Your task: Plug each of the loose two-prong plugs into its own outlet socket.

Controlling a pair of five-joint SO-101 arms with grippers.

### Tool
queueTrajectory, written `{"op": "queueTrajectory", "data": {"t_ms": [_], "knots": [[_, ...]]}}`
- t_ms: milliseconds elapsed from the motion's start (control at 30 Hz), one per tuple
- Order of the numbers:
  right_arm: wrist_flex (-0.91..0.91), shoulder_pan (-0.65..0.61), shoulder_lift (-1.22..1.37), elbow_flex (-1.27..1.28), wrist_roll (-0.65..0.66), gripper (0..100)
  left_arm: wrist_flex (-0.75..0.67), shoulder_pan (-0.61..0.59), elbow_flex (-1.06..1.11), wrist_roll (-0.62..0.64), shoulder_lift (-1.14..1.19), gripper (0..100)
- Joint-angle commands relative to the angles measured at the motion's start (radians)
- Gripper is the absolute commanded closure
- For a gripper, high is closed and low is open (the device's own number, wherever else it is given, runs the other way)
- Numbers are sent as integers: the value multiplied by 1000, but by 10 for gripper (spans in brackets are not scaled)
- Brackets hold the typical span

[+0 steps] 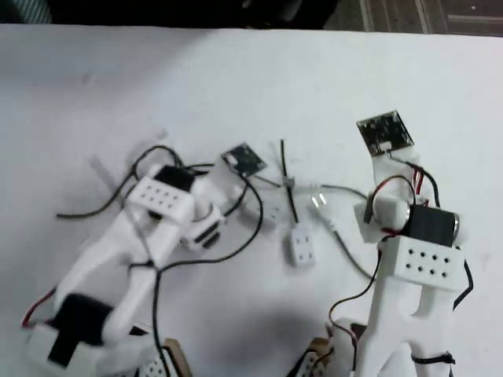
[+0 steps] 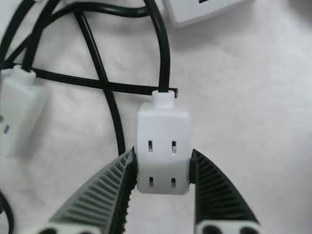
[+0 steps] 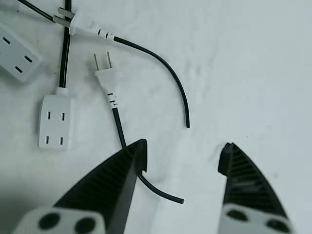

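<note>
Socket block of white plastic (image 2: pixel 163 141), four-slotted with a black lead, sits clamped between the left fingers (image 2: pixel 112 195) on the white table (image 2: pixel 253 97). The right fingers (image 3: pixel 117 180) are spread wide, holding nothing, over a black cord (image 3: pixel 161 192). That cord's white two-prong plug (image 3: pixel 105 75) lies unplugged beside a second white socket block (image 3: pixel 54 122), roughly midway between the table's left and right edges.

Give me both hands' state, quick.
Left hand: closed on the white outlet socket.
Right hand: open, holding nothing.
</note>
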Motion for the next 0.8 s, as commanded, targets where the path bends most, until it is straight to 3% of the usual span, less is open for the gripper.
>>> {"op": "queueTrajectory", "data": {"t_ms": [0, 200, 400, 600, 767], "knots": [[-2, 7, -31, -5, 5, 753, -52, 12, -5, 8, 110, 977], [-1, 7, -30, -5, 5, 752, -26, 13, -55, 3, 193, 975], [-1, 7, -30, -5, 5, 752, -2, 28, -55, 9, 185, 861], [-1, 7, -31, -5, 5, 752, 8, 27, -58, 12, 107, 856], [-1, 7, -30, -3, 5, 752, 8, 21, -55, 109, 19, 828]]}}
